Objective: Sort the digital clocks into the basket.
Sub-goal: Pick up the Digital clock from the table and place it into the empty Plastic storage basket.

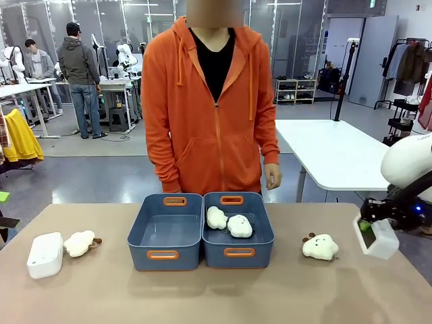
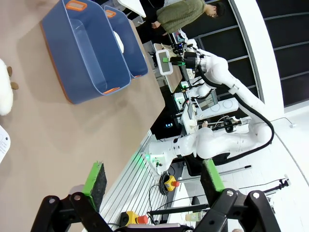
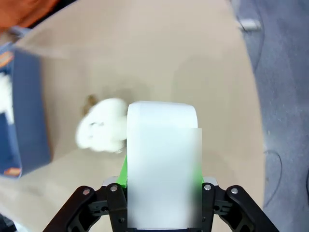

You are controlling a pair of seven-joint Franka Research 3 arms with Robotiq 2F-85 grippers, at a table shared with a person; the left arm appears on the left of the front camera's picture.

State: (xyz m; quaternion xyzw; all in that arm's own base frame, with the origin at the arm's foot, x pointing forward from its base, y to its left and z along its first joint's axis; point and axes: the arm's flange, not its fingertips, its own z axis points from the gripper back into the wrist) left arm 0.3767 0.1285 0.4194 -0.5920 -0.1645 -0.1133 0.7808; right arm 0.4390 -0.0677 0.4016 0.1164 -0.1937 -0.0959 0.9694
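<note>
One digital clock (image 1: 45, 254), a white rounded slab, lies on the table at the far left. The other clock (image 1: 379, 237) hangs above the table's right end, and my right gripper (image 1: 366, 229) is shut on it. In the right wrist view this clock (image 3: 163, 159) stands upright between the green pads. Two blue-grey baskets adjoin mid-table: the left basket (image 1: 165, 233) is empty, and the right basket (image 1: 237, 236) holds two cream plush toys. My left gripper (image 2: 154, 179) is open off the table's edge, with nothing between its fingers.
A plush toy (image 1: 81, 243) lies right beside the left clock. Another plush toy (image 1: 320, 247) sits on the table between the baskets and my right gripper. A person in an orange hoodie (image 1: 209, 115) stands behind the baskets, arms down.
</note>
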